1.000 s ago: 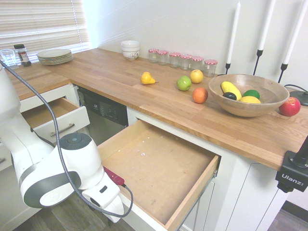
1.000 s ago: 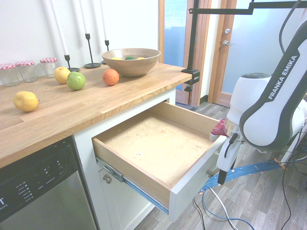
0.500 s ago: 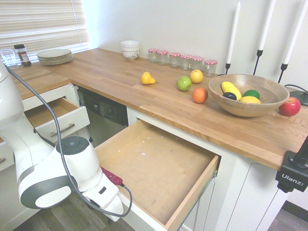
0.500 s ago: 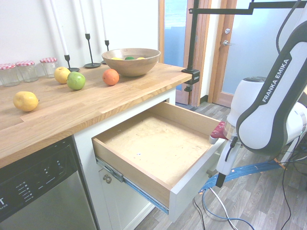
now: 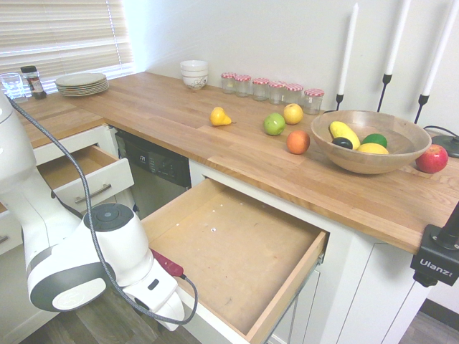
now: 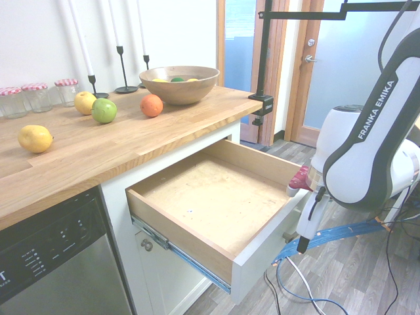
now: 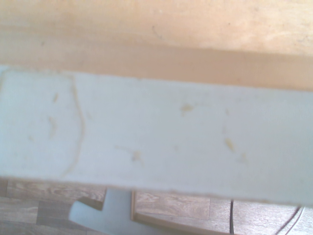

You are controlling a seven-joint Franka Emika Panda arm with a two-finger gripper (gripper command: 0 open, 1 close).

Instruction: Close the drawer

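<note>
The drawer point(image 5: 237, 247) stands pulled far out below the wooden countertop, its light brown bottom bare. In the second exterior view the drawer point(image 6: 216, 203) shows its white front point(image 6: 262, 257) facing the floor side. My gripper point(image 6: 296, 186) hangs just outside that front, its fingertips below the top edge, near the handle. A red part, its white body and a dark fingertip show beside the white arm. In the first exterior view the gripper's white hand shows below the arm's wrist, beside the same red part point(image 5: 169, 263). The wrist view is filled by the front's white top edge point(image 7: 156, 137), with wood beyond it.
A smaller drawer point(image 5: 84, 175) is also open to the left, past the dishwasher point(image 5: 154, 170). On the countertop point(image 5: 179, 122) are loose fruit, a wooden bowl point(image 5: 369, 143) of fruit, jars point(image 5: 272, 89), plates and candlesticks. Wood-look floor point(image 6: 341, 275) lies around the arm.
The arm's wrist dropped slightly and shifted a little along the drawer front a second ago, then stayed put. The drawer is as far out as before.
</note>
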